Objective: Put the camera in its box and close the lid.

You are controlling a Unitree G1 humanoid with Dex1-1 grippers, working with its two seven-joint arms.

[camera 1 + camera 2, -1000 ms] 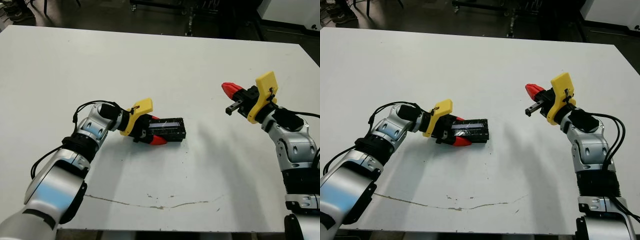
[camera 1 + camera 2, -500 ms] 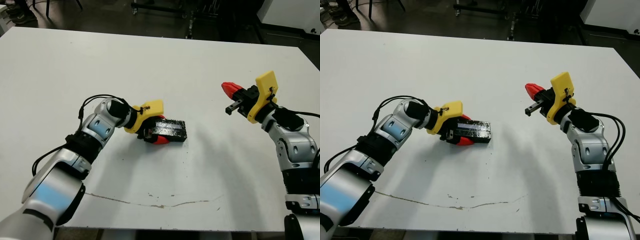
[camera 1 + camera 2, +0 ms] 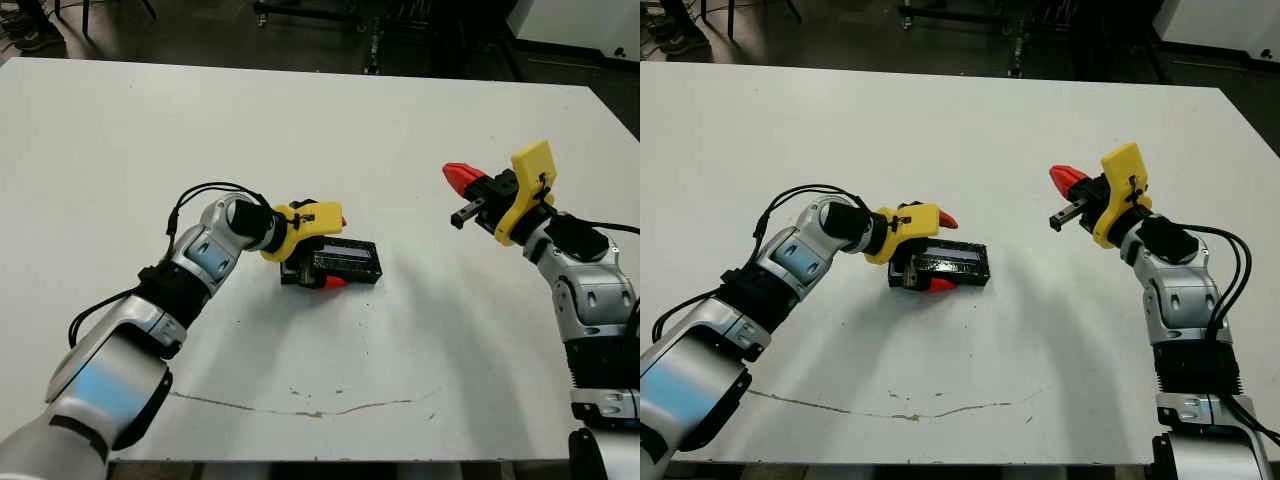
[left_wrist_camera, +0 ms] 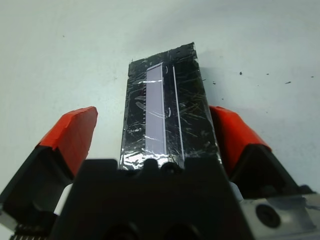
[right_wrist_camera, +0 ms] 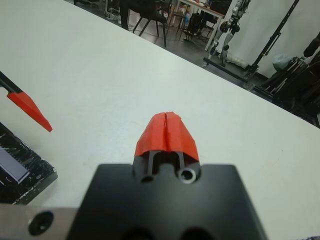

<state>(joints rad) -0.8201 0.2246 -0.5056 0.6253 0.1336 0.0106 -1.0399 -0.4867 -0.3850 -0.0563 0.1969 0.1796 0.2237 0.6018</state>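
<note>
Left wrist view: left gripper [image 4: 152,135] jaws open, straddling the lidded box [image 4: 167,107] on the table [image 3: 300,130], one finger [image 4: 232,132] touching its side; press the lid evenly before backing off, right gripper [image 3: 462,182] shut, idle well apart.

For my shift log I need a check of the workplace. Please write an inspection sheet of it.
Surface: white table, thin dark line near the front edge.
Job's things: glossy lid appears to sit on the box; camera not seen.
Clutter: nothing seen.
Grippers: left claw open, straddling the box; right claw shut, empty, raised.
Cables: black cable loops at the left arm, more at the right arm.
Surroundings: dark floor and metal stands beyond the table.
</note>
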